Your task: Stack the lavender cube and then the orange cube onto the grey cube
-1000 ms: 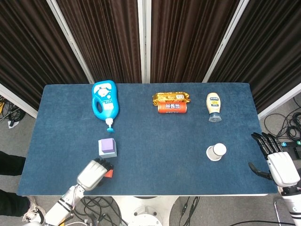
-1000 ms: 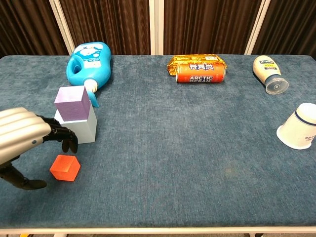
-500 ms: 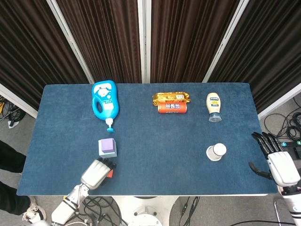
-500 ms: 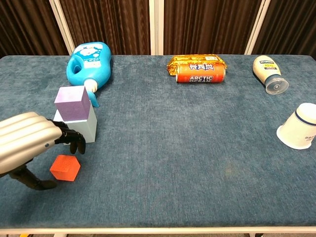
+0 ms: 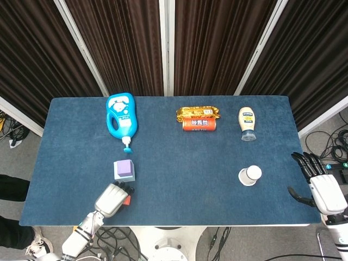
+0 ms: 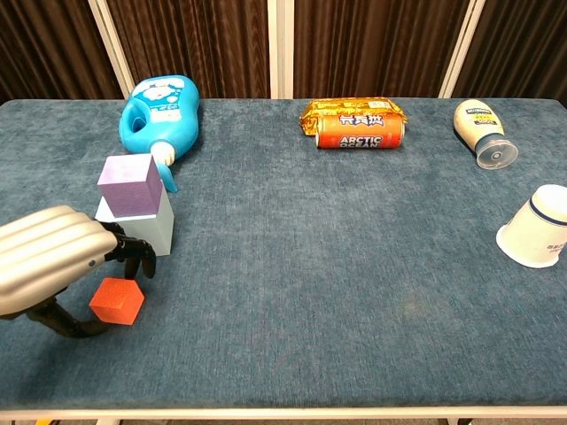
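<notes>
The lavender cube (image 6: pixel 131 183) sits on top of the grey cube (image 6: pixel 151 230) at the table's left; from the head view the lavender cube (image 5: pixel 124 168) hides most of the grey one. The orange cube (image 6: pixel 117 301) lies on the cloth just in front of that stack. My left hand (image 6: pixel 51 262) hovers over the orange cube, fingers (image 6: pixel 133 254) arched above its far side and thumb curled by its near left corner, without a clear grip. In the head view the left hand (image 5: pixel 111 199) covers most of the orange cube (image 5: pixel 126 200). My right hand (image 5: pixel 321 185) hangs open past the table's right edge.
A blue detergent bottle (image 6: pixel 159 111) lies behind the stack, spout pointing at it. A snack pack (image 6: pixel 353 108) and an orange can (image 6: pixel 360 131) lie at the back centre, a mayonnaise bottle (image 6: pixel 479 131) at the back right, an upside-down paper cup (image 6: pixel 538 227) at the right.
My left hand has slid right and lowered over the orange cube, its thumb curling in closer to the cube's near side. The cubes and right hand have stayed put.
</notes>
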Motion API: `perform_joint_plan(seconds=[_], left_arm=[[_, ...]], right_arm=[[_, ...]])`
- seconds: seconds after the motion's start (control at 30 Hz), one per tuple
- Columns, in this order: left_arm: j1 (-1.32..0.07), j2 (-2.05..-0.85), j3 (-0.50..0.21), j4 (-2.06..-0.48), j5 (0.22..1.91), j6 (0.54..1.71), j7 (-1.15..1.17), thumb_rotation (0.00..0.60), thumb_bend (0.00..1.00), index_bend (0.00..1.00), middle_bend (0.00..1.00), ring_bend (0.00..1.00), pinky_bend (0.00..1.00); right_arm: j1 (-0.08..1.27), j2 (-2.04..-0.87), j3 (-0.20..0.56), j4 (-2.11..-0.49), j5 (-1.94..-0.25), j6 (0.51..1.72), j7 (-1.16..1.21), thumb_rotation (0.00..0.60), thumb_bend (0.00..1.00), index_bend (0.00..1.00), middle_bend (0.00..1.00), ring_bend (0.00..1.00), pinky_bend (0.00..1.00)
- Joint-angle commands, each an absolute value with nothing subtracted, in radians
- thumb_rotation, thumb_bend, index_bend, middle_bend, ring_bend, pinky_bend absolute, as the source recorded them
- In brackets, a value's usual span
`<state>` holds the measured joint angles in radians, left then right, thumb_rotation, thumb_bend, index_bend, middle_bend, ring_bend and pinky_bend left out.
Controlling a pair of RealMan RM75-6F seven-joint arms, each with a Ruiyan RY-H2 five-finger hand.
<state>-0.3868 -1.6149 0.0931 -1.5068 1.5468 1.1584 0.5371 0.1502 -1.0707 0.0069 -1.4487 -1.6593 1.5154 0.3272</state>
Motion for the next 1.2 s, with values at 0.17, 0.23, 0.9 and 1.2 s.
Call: perform_joint_plan(seconds=[0.17,0.23,0.9,1.2], left_arm=[[-0.377,-1.638,0.093,-1.477,1.553,1.171,0.532,0.600,0.25,0.45,0.61,0.43,0.51],[-0.376,-1.640,0.092,-1.474,1.557,1.174,0.529,0.600,0.26,0.45,0.62,0.44,0.52],[-0.340,-1.403,0.124,-1.665,1.589,1.245,0.547,0.600,0.29,0.46,0.63,0.44,0.52],[-0.376,-1.232,0.065,-1.737,1.503,1.200,0.586,0.600,0.29,0.46,0.64,0.45,0.52]], right_arm=[[0.150,-1.072,0.009,-1.446,-1.656,1.517,0.333,0.600,0.20,0.03,0.08,0.00,0.00],[0.150,-1.072,0.009,-1.446,-1.657,1.518,0.333,0.600,0.20,0.03,0.08,0.00,0.00],[0.149,-1.072,0.006,-1.447,-1.661,1.517,0.327,0.600,0.20,0.03,0.08,0.00,0.00],[0.148,-1.077,0.006,-1.447,-1.663,1.520,0.317,0.600,0.20,0.03,0.08,0.00,0.00]])
